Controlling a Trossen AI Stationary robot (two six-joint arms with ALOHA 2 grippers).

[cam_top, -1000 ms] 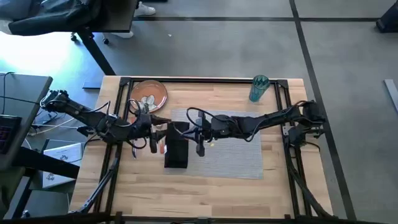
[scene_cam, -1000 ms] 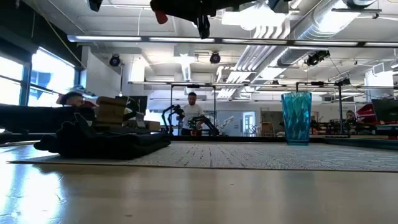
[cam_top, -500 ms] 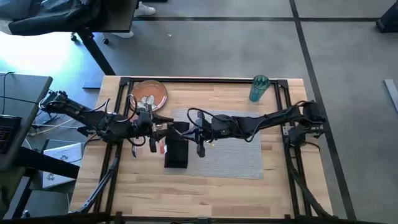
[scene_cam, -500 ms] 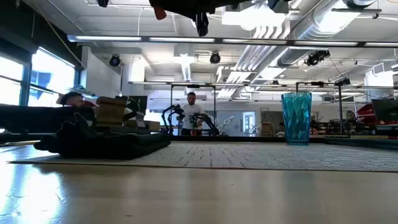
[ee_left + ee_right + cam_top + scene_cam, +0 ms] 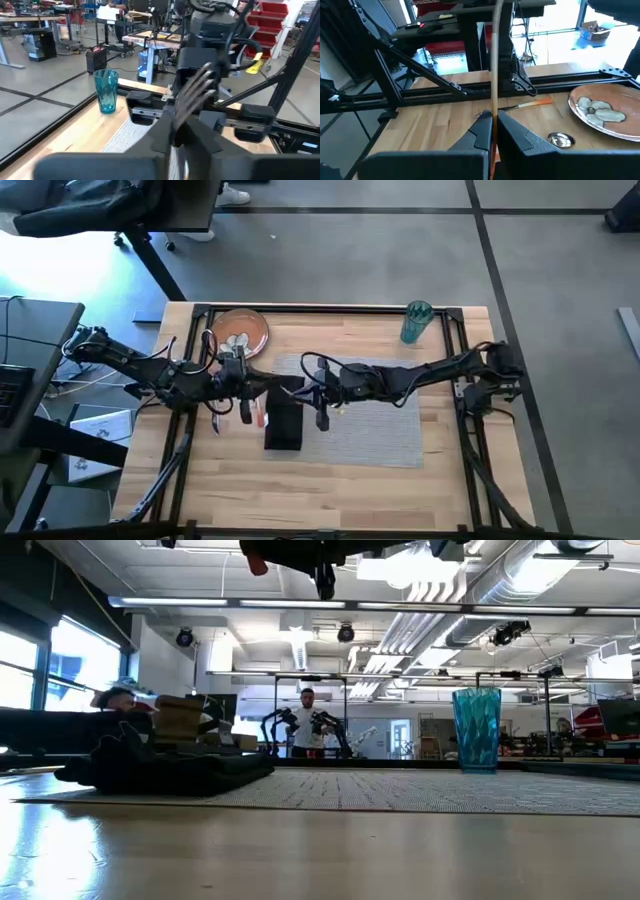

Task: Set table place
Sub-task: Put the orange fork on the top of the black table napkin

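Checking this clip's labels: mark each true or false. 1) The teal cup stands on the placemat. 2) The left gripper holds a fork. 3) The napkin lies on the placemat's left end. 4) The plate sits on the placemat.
1) False: the teal cup stands on bare table, beyond the placemat.
2) True: the left gripper is shut on the fork.
3) True: the napkin lies there.
4) False: the plate sits at the table's far-left corner.

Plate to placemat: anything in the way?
Yes. The right tool, shut on a cutlery piece, hangs over the placemat's left part beside the napkin. The left tool, holding a fork, hangs just off that end, near the plate.
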